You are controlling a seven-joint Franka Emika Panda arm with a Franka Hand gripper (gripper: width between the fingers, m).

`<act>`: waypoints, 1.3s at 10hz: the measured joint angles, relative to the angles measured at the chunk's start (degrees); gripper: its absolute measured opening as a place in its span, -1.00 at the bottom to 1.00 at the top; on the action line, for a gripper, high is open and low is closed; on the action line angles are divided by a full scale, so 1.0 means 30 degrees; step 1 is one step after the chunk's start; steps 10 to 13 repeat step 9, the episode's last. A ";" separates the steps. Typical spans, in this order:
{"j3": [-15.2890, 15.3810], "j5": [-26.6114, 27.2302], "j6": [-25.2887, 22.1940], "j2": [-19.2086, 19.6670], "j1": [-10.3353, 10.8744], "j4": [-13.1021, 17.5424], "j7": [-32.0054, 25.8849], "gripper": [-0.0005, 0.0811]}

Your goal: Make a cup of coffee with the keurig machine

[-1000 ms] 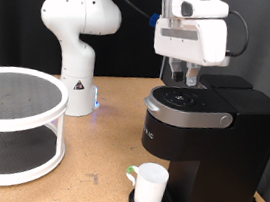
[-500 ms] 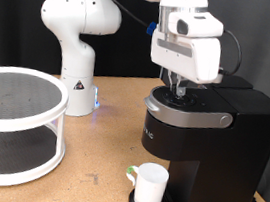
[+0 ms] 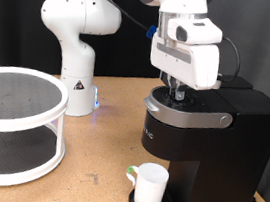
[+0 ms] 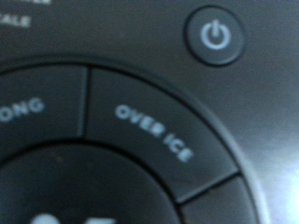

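One arm hangs over the keurig machine (image 3: 206,136), which stands on the desk (image 3: 98,146) at the exterior view's right. Its end effector (image 3: 180,90) points straight down, the dark fingertips at or just above the round button panel on the machine's top. The fingers stand close together with nothing between them, but whether they are fully closed cannot be told from here, and actual contact with the panel cannot be told either.

The wrist view is filled by that panel at very close range: a ring segment marked OVER ICE (image 4: 154,135), part of a neighbouring segment ending in "ONG" (image 4: 28,107), and a round power button (image 4: 216,37) beyond the ring. No fingers show in this view.

The cup (image 3: 149,185) stands upright under the machine's front overhang, at the exterior view's bottom, with its handle turned towards the exterior view's left. The machine's lid is down.

A white two-tier round rack (image 3: 10,129) sits on the desk at the exterior view's left, and the arm's white base (image 3: 77,47) rises behind it.
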 joint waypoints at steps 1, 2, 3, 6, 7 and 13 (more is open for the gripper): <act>-0.0015 0.0076 -0.0501 0.0054 0.0001 0.0166 0.0000 -0.98; -0.0035 0.0106 -0.0920 0.0150 0.0000 0.0347 0.0001 -0.98; -0.0057 0.0106 -0.1159 0.0254 -0.0005 0.0501 0.0022 -0.98; -0.0121 0.0114 -0.1988 0.0590 -0.0013 0.1028 0.0205 -0.98; -0.0136 0.0126 -0.2225 0.0686 -0.0018 0.1173 0.0209 -0.98; -0.0189 0.0211 -0.2680 0.0871 -0.0019 0.1473 0.0209 -0.98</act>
